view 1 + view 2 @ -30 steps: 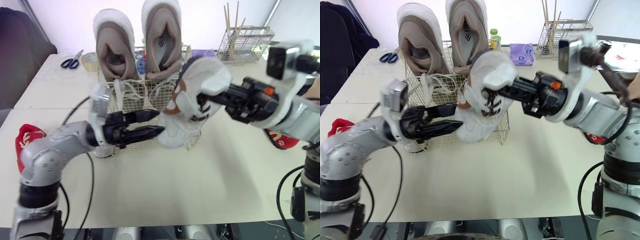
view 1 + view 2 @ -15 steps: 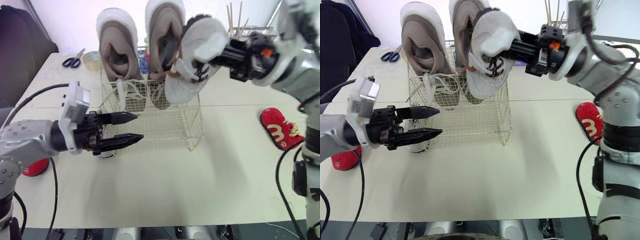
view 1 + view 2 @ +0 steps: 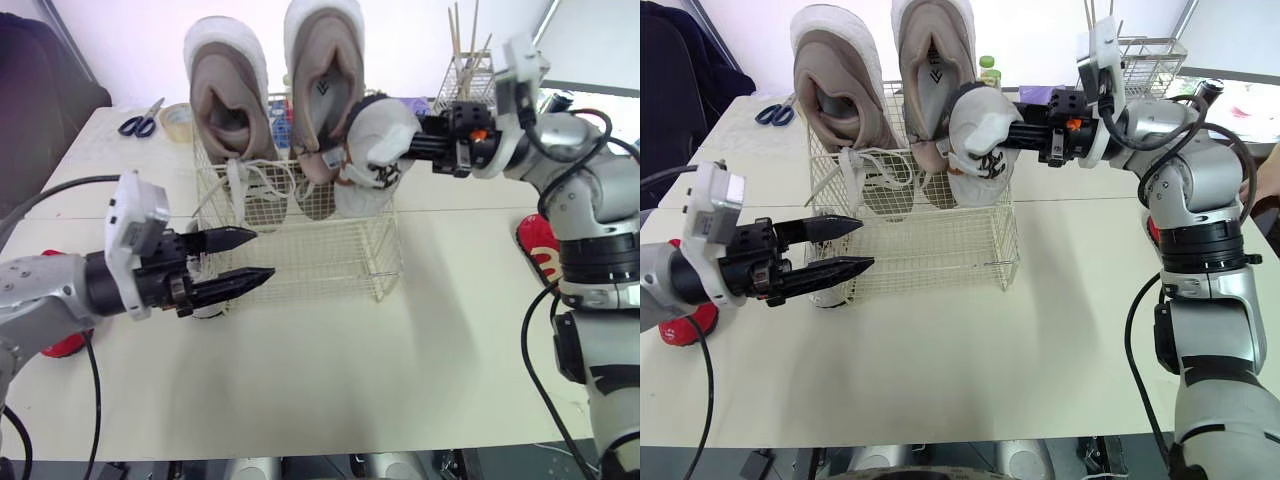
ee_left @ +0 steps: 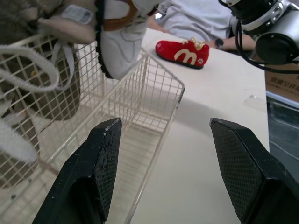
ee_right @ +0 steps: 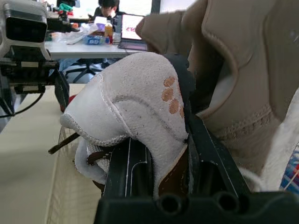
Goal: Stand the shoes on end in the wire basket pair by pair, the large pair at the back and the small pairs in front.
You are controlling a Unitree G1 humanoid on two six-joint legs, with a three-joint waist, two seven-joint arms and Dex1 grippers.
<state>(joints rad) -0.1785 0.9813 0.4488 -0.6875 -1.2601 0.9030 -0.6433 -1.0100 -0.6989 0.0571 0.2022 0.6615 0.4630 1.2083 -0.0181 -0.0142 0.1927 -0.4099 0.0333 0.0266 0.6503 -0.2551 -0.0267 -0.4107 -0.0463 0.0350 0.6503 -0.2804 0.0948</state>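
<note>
While the right gripper (image 3: pixel 1032 136) clamps a white shoe (image 3: pixel 978 140) toe-down over the basket's (image 3: pixel 940 255) right edge, before the large pair (image 3: pixel 840 85), the left gripper (image 3: pixel 862 244) stands partly open, empty; next move, as judged: lower the shoe upright into the front row.

A cream bench (image 3: pixel 330 370) is spreading wide, a seam running across between its two tops. A pale wall (image 3: pixel 130 40) is rising behind it, catching bright, even light. A dark chair (image 3: pixel 40 90) is standing at the left. Farther off, a person (image 5: pixel 108 7) is sitting at a desk (image 5: pixel 88 49) behind a monitor (image 5: pixel 133 28).
</note>
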